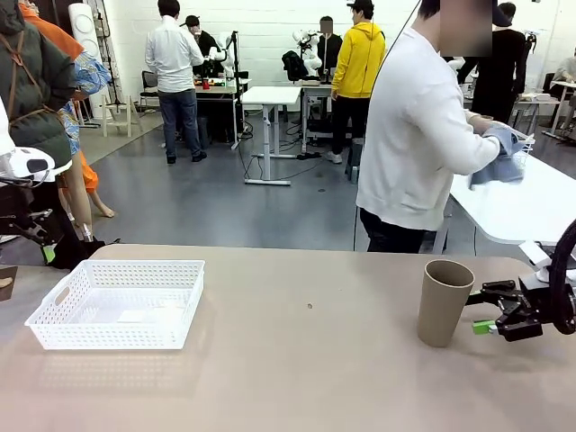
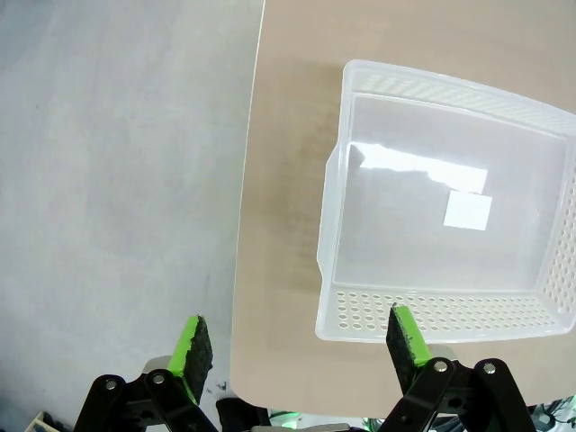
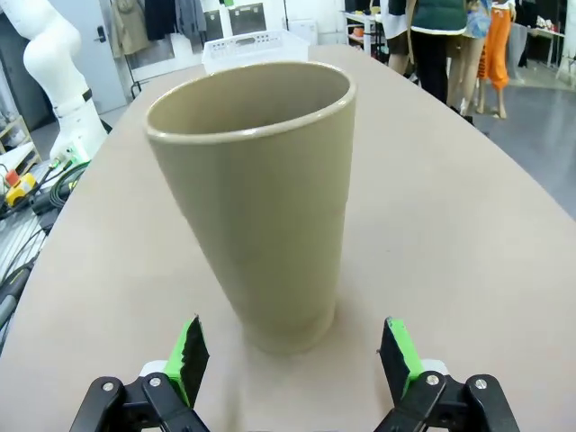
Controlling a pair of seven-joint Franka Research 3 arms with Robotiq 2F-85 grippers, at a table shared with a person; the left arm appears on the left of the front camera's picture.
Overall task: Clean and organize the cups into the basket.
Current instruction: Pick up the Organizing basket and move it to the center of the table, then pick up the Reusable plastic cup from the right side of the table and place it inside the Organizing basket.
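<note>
A white desk [image 1: 270,94] stands mid-room on a smooth grey floor [image 1: 207,198] that gleams faintly under bright, even light. Behind the desk runs a white-painted brick wall [image 1: 261,27]. Right of the desk, closer in, another white table [image 1: 531,202].

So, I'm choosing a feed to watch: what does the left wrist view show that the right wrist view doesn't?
Left wrist: the open left claw looking down into the basket, with a white label on its floor. Right wrist: an upright tan cup just ahead of the open right claw, untouched. Both: the basket and the tan table.
</note>
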